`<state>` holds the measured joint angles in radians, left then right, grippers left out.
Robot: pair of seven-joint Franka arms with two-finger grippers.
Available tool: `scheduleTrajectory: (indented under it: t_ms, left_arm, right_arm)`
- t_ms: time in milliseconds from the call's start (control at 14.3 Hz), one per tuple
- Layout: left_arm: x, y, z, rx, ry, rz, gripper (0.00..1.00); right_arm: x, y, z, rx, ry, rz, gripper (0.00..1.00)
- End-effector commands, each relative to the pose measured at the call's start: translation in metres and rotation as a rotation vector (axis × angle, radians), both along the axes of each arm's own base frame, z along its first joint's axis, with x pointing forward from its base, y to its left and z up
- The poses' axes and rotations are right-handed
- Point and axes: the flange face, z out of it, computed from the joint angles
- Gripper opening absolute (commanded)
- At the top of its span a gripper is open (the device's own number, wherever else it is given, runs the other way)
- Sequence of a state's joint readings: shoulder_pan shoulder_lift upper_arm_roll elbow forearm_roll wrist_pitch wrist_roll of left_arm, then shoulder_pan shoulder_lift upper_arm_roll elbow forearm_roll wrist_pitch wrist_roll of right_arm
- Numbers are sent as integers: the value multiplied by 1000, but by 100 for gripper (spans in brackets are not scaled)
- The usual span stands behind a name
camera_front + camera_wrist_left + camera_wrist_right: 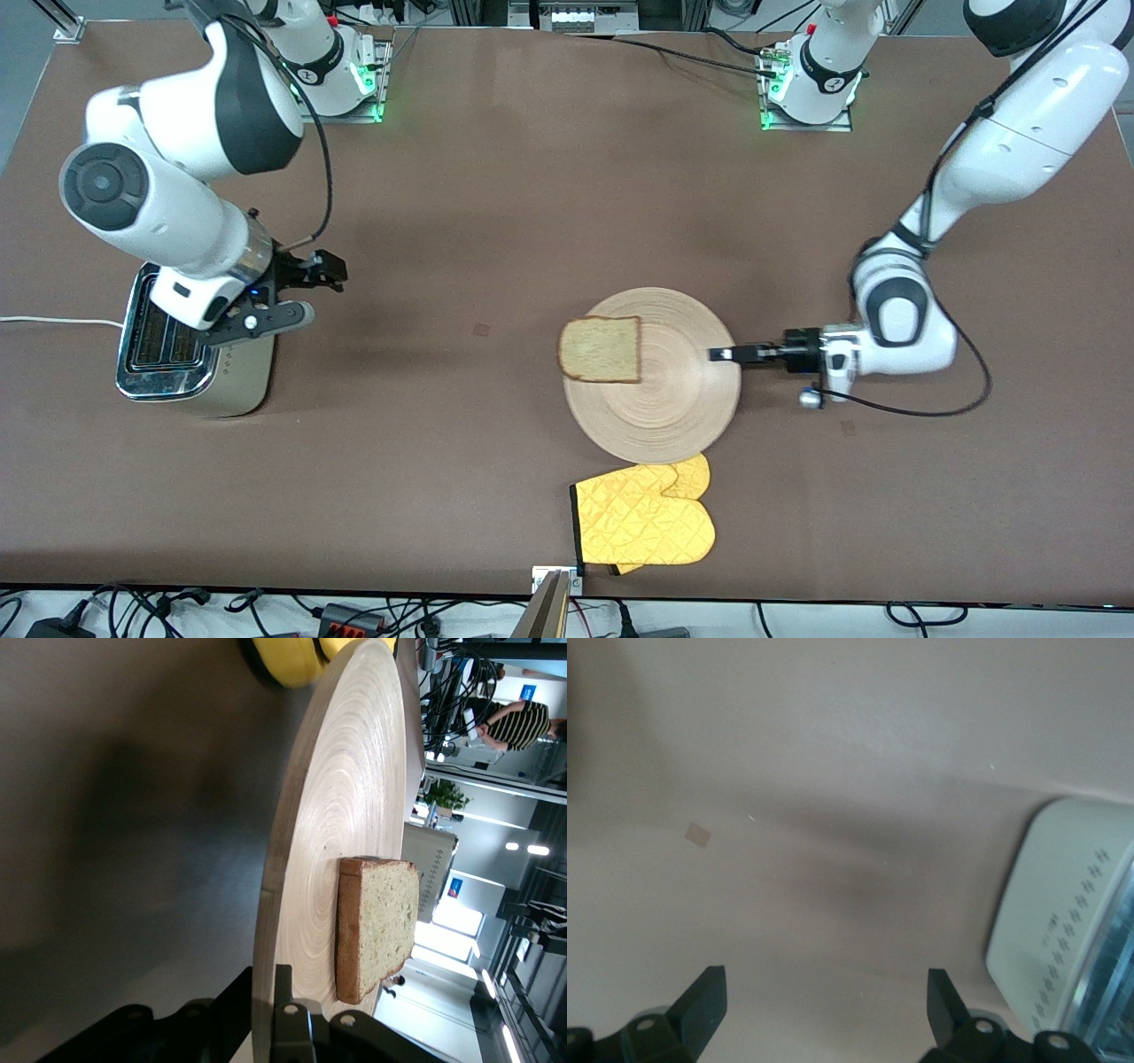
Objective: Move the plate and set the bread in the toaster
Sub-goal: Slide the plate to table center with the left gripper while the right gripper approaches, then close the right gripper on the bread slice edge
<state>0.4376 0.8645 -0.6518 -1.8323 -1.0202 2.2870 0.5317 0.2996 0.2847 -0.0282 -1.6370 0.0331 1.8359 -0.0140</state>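
The light-wood plate (pixel 673 399) is held up over mid-table with the bread (pixel 602 348) on its edge toward the right arm's end, the slice overhanging the rim slightly. My left gripper (pixel 722 354) is shut on the plate's rim at the left arm's end. In the left wrist view its fingers (pixel 285 992) clamp the plate (pixel 345 771) edge-on, with the bread (pixel 376 921) flat on top. The silver toaster (pixel 190 363) stands at the right arm's end. My right gripper (pixel 321 291) hovers open beside it, over bare table. The right wrist view shows the gripper (pixel 826 983) empty and the toaster (pixel 1045 921) to one side.
A pair of yellow oven mitts (pixel 647 518) lies just nearer the front camera than the plate and shows in the left wrist view (pixel 283 656). The toaster's white cord (pixel 53 321) runs off the table's end. A small tape mark (pixel 481 330) sits between toaster and plate.
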Motion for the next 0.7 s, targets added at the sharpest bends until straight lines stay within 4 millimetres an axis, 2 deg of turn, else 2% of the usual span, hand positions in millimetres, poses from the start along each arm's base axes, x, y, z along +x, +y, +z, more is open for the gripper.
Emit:
scheduleTrajectory:
  t_ms: [0,139,209,279,418,627]
  left_arm:
    - [-18,-45,21,-44,-1,31,0]
    - [-33,-90,19,0,-23,15,0]
    - [-42,-115,18,20,-24,8,0]
    - [-47,-131,19,22,-14,19,0]
    - [-59,-159,17,51,-29,20,0]
    - [-74,-187,16,47,-67,26,0]
  right_arm:
    - [3,22,-17,15,-3,22,100]
    - [3,38,-39,23,14,24,100]
    - [4,42,-52,48,38,-42,100]
    - [5,45,-63,79,70,-115,100]
    - [-1,73,-72,92,72,-156,100]
    - [1,89,-101,91,66,-183,100]
